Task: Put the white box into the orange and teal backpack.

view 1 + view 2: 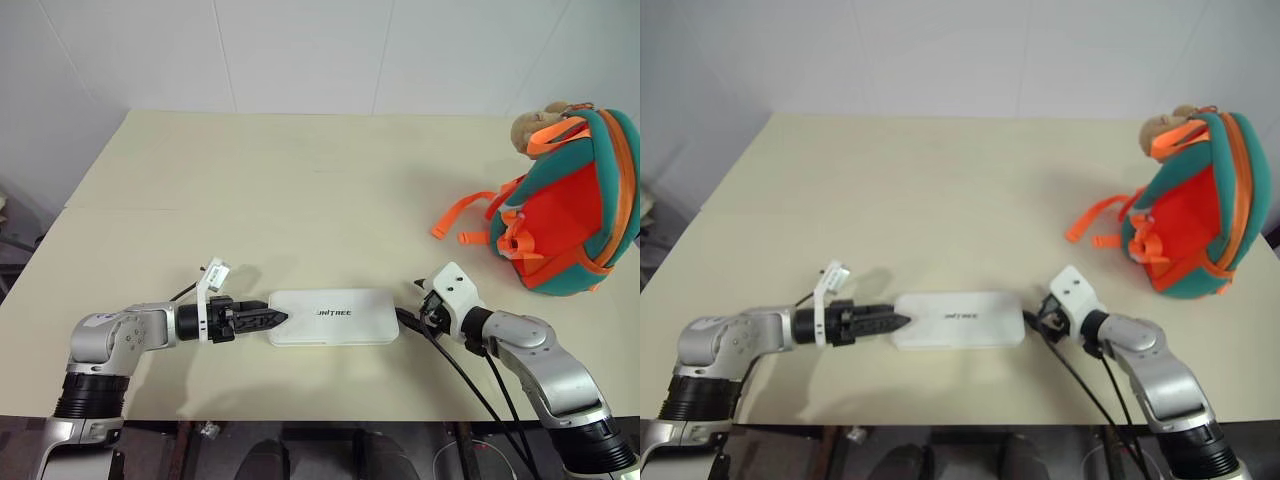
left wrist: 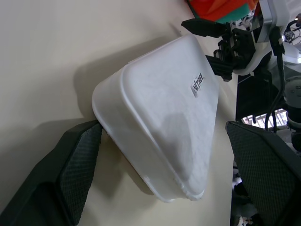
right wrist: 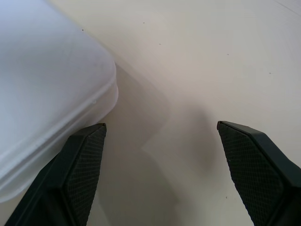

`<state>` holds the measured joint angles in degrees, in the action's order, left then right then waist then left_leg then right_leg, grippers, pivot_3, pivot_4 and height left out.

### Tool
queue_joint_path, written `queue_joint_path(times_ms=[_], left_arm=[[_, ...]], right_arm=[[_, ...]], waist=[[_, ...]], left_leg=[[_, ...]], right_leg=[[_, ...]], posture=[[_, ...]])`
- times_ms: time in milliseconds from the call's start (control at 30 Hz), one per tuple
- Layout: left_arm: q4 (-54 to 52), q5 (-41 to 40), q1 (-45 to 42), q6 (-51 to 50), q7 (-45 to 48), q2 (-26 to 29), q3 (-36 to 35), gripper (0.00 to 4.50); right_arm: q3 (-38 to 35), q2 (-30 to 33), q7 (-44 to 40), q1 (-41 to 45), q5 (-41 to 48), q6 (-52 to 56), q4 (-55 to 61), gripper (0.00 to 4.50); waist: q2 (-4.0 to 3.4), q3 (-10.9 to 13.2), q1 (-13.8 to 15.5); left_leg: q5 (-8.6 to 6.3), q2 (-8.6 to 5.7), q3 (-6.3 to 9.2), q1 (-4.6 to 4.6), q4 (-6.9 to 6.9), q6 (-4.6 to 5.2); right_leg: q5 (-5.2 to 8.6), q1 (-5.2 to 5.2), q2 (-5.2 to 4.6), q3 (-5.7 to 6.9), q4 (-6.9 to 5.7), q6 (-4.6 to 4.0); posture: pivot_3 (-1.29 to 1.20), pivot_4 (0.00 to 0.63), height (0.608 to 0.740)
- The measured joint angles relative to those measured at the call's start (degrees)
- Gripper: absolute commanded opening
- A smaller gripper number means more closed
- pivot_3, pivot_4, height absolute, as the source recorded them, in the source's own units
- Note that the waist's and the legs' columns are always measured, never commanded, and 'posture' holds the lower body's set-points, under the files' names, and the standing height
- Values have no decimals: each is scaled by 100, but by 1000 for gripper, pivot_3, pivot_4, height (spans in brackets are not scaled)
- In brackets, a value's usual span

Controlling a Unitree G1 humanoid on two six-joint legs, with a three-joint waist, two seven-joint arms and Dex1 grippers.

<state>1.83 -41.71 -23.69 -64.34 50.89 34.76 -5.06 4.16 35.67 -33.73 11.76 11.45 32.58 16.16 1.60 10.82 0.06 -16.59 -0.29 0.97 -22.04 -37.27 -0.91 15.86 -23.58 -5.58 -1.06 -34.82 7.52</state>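
The white box [image 1: 333, 317] lies flat near the desk's front edge, long axis running left to right. The left gripper [image 1: 262, 320] meets its left end, the right gripper [image 1: 418, 318] its right, fingers on both spread wide. The orange and teal backpack [image 1: 567, 205] sits at the desk's right edge.

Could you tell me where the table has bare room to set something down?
The table's far half, behind the white box and left of the orange and teal backpack, is bare. It is crowded at the box, between the left gripper and right gripper.
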Motion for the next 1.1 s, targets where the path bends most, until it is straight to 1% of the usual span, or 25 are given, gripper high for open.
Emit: queue_joint_path(times_ms=[400, 567, 933, 1100], left_arm=[[269, -10, -181, -271, -134, -341, -166, 4464], [286, 0, -199, -268, -135, -463, -147, 4464], [487, 91, -459, -316, -92, -535, 51, 4464], [439, 21, -466, -570, -359, -772, -307, 4464]], right_arm=[[-45, -15, 1, 0, -84, -12, -47, 4500], [-102, -16, 1, 0, -130, -12, -67, 4500], [-207, -35, 2, -13, -257, -10, -92, 4500], [-243, -90, 4, -98, -260, -16, -58, 4500]], waist=[[0, -1, 1], [0, -1, 2], [-1, -1, 3], [-1, -1, -3]], left_leg=[[3, -2, 2, 7, -6, 0], [3, -2, 2, 7, -4, -1], [4, -4, 2, 7, -4, -1], [4, -3, 4, 6, -2, -1]], right_leg=[[-1, 9, -2, 1, -8, 1], [-1, 9, -2, 0, -6, 1], [-1, 10, -2, 2, -6, 1], [-1, 8, -1, 2, -5, 1]], posture=[[0, 150, 740], [0, 150, 740], [0, 150, 740], [0, 150, 740]])
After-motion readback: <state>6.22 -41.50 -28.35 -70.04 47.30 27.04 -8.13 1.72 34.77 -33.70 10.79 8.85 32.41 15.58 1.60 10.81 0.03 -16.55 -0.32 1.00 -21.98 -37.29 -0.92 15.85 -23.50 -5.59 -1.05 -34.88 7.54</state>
